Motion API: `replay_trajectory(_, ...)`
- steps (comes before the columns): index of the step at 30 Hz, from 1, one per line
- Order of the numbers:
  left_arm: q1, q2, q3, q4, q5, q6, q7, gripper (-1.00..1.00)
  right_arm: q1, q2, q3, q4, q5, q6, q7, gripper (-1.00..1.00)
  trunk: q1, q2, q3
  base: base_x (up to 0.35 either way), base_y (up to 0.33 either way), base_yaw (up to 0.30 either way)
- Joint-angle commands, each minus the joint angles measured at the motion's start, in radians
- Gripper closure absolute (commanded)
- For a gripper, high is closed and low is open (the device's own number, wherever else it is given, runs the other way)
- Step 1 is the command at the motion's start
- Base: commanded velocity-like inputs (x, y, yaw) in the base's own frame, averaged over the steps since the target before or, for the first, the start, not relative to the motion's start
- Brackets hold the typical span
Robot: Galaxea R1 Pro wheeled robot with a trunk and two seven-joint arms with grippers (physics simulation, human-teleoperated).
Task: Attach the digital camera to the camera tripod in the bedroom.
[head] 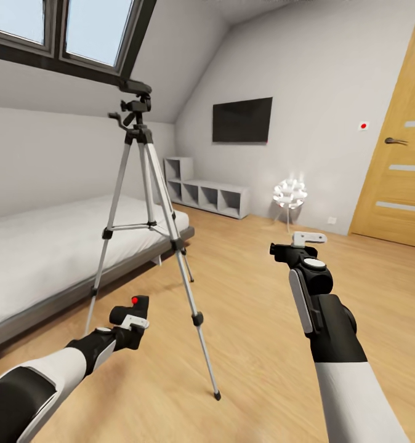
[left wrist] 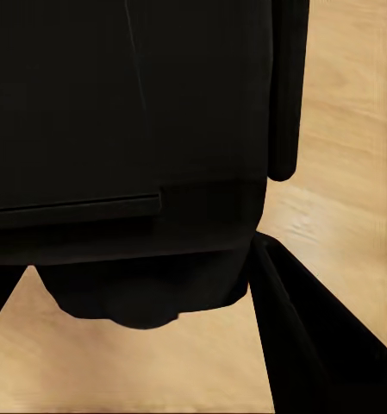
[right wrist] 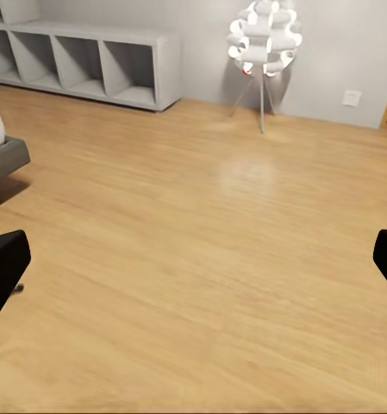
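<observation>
Left gripper (head: 132, 321): clamped on the digital camera (head: 131, 308), held low over the floor (head: 257, 344), just beside the tripod's near-left leg
Left wrist view: black body of digital camera (left wrist: 124, 155) sits right against the lens, 2 dark fingers (left wrist: 318, 345) at the lower corners, wood floor (left wrist: 348, 129) behind
Right gripper (head: 297, 245): fingers spread wide apart, nothing between them, raised over bare floor, well apart from the tripod
Right wrist view: 2 black fingertips (right wrist: 3, 272) at opposite edges, open floor (right wrist: 202, 259) between them
Digital camera: small black box, red button facing up, well below the tripod head
Camera tripod (head: 147, 227): standing upright on the floor on 3 silver legs, beside the front corner of the bed (head: 60, 258); black head with pan handle at top, nothing mounted on it
Bedroom: light wood floor, pale grey walls, sloped ceiling, skylight window (head: 66, 31) above the tripod
Shelf unit (head: 207, 194): grey cubbies, low against the far wall
TV (head: 242, 120): dark screen on far wall above the shelf unit
Lamp (head: 290, 194): white sculpted globe on thin legs, near the far wall, right of the shelf unit
Door (head: 401, 160): wood, shut, at the right edge
</observation>
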Motion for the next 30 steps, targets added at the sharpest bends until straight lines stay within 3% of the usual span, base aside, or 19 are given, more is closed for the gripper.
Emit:
replay_trajectory(1, 0.000, 0.001, -0.006, -0.002, 0.009, -0.002, -0.003, 1.00, -0.001, 0.000, 0.001, -0.001, -0.001, 0.005, -0.005, -1.00, -0.001, 0.000, -0.001, -0.295, 0.000, 0.000)
replay_trajectory(3, 0.000, 0.001, -0.006, 0.001, 0.009, -0.042, -0.004, 1.00, -0.001, 0.000, 0.001, -0.001, -0.001, 0.003, -0.005, -1.00, -0.001, 0.000, -0.001, -0.192, 0.000, 0.000)
replay_trajectory(8, 0.006, -0.007, -0.006, 0.079, 0.010, -0.284, -0.003, 1.00, -0.001, 0.000, 0.001, 0.010, -0.001, -0.008, -0.005, -1.00, -0.001, 0.000, -0.001, -0.059, 0.000, 0.000)
replay_trajectory(9, 0.011, -0.009, -0.006, 0.085, 0.010, -0.308, -0.003, 1.00, -0.001, 0.000, 0.001, 0.012, -0.001, -0.010, -0.005, -1.00, -0.001, 0.000, -0.001, -0.018, 0.000, 0.000)
replay_trajectory(19, 0.197, -0.016, -0.006, 0.108, 0.011, -0.617, 0.000, 1.00, -0.001, 0.000, 0.001, 0.022, -0.001, -0.018, -0.005, -1.00, -0.001, 0.000, -0.001, -0.004, 0.000, 0.000)
replay_trajectory(22, 0.239, -0.017, -0.006, 0.108, 0.011, -0.674, 0.001, 1.00, -0.001, 0.000, 0.001, 0.022, -0.002, -0.037, -0.005, -1.00, -0.001, 0.000, -0.001, 0.000, 0.000, 0.000)
replay_trajectory(27, 0.319, -0.016, -0.005, 0.108, 0.020, -0.783, 0.001, 1.00, 0.025, -0.001, 0.001, 0.022, -0.002, -0.147, -0.006, -1.00, -0.001, 0.000, -0.001, 0.000, 0.000, 0.000)
replay_trajectory(30, 0.342, -0.007, -0.003, 0.108, 0.058, -0.808, 0.001, 1.00, 0.074, -0.001, 0.001, 0.022, -0.001, -0.225, -0.006, -1.00, -0.001, 0.000, -0.001, 0.000, 0.000, 0.000)
